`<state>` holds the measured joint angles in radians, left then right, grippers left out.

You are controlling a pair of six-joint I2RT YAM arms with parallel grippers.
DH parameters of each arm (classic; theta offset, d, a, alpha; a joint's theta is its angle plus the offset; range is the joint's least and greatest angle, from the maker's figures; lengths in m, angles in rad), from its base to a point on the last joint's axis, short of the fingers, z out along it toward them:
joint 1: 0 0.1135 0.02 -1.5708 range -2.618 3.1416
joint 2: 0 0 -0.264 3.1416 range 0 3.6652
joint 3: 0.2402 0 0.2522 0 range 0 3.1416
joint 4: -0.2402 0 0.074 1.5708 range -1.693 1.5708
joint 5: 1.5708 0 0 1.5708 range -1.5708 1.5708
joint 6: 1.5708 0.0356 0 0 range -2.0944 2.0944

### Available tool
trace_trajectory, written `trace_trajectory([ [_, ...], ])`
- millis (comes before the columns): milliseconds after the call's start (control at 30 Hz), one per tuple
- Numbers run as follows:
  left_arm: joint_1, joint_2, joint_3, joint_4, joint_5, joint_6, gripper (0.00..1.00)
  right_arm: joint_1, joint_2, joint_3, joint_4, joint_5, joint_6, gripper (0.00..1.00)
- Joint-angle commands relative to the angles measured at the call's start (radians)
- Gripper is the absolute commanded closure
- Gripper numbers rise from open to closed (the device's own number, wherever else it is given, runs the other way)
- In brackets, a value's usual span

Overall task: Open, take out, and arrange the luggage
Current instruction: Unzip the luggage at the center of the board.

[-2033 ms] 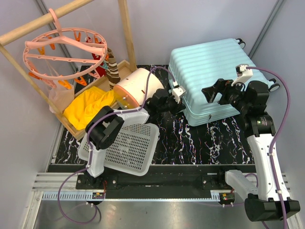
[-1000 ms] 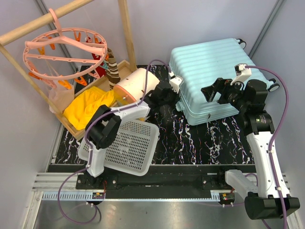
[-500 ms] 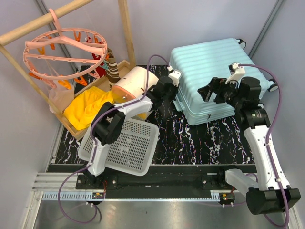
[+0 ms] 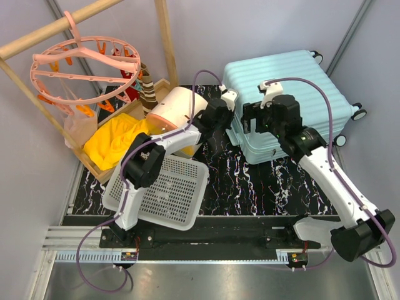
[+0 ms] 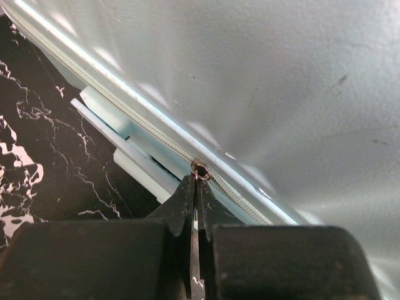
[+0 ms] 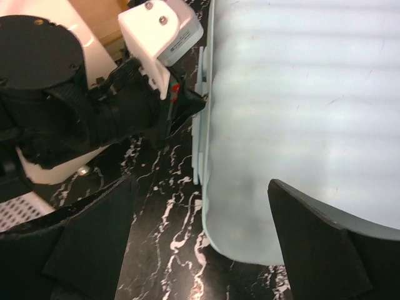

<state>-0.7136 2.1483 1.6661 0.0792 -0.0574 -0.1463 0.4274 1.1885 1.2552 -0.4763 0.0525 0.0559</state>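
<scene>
While the luggage [image 4: 294, 81] lies flat, lid up, at the far right of the table [image 4: 275, 181], both arms sit at its left side. The left gripper [image 4: 224, 117] is up against the left edge, approx midway along it. In the wrist view its fingers are together, clamped on the small metal zip pull [image 5: 200, 170], w/ the zip track running diagonally past on both sides of the pull. Can't tell how much of the zip is undone. The right gripper [image 4: 255, 120] hangs over the near-left part of the lid, fingers wide apart & holding nothing. Its own cam looks down btwn them at the ribbed shell, the rounded near-left corner & the other gripper just beside the seam. Black-and-white wheels [image 4: 357, 114] stick out on the right side of the case. Left of the case, close against the left arm, is a cream-and-orange cylinder [image 4: 178, 109]. Nearer the bases a white perforated basket [image 4: 169, 194] lies on the table under the left arm. Far left: wooden rack [image 4: 165, 37] w/ a pink clip hanger [image 4: 87, 55] & a yellow cloth [image 4: 115, 142] in its tray.
</scene>
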Motion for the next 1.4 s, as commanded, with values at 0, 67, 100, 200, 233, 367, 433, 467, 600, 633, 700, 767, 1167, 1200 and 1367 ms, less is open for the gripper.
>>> trace_trajectory([
  [0,0.105,-0.064,-0.077,0.233,-0.082,0.057,1.00,0.060,0.095,0.062,0.025,0.262,-0.137,0.04],
  [67,0.103,-0.077,-0.124,0.257,-0.079,0.054,1.00,0.065,0.134,0.065,0.031,0.328,-0.159,0.04],
  [100,0.103,-0.083,-0.134,0.266,-0.079,0.057,1.00,0.066,0.164,0.059,0.039,0.374,-0.162,0.04],
  [200,0.103,-0.085,-0.152,0.280,-0.052,0.066,1.00,0.068,0.192,0.041,0.067,0.434,-0.163,0.03],
  [233,0.103,-0.087,-0.152,0.283,-0.032,0.073,1.00,0.067,0.194,0.035,0.076,0.438,-0.163,0.03],
  [367,0.086,-0.097,-0.152,0.281,-0.016,0.105,0.99,0.068,0.192,0.012,0.087,0.415,-0.160,0.03],
  [433,0.075,-0.117,-0.163,0.281,-0.019,0.109,0.67,0.066,0.191,-0.007,0.081,0.417,-0.159,0.04],
  [467,0.065,-0.126,-0.170,0.287,-0.022,0.109,0.51,0.065,0.188,-0.014,0.077,0.423,-0.156,0.05],
  [600,0.031,-0.194,-0.241,0.320,-0.053,0.103,0.21,0.066,0.163,-0.069,0.053,0.451,-0.116,0.05],
  [633,0.023,-0.223,-0.252,0.321,-0.076,0.099,0.19,0.066,0.155,-0.079,0.051,0.452,-0.110,0.05],
  [700,0.002,-0.243,-0.273,0.306,-0.117,0.070,0.18,0.067,0.131,-0.095,0.045,0.449,-0.093,0.05],
  [767,-0.013,-0.265,-0.285,0.300,-0.124,0.033,0.18,0.066,0.109,-0.102,0.041,0.434,-0.082,0.05],
  [1167,-0.075,-0.278,-0.282,0.192,-0.274,-0.366,0.29,0.067,0.048,-0.140,0.033,0.391,-0.062,0.05],
  [1200,-0.083,-0.280,-0.281,0.191,-0.292,-0.384,0.29,0.066,0.045,-0.142,0.031,0.388,-0.038,0.05],
  [1367,-0.119,-0.248,-0.272,0.154,-0.363,-0.560,0.31,0.066,0.017,-0.157,0.033,0.371,-0.028,0.05],
])
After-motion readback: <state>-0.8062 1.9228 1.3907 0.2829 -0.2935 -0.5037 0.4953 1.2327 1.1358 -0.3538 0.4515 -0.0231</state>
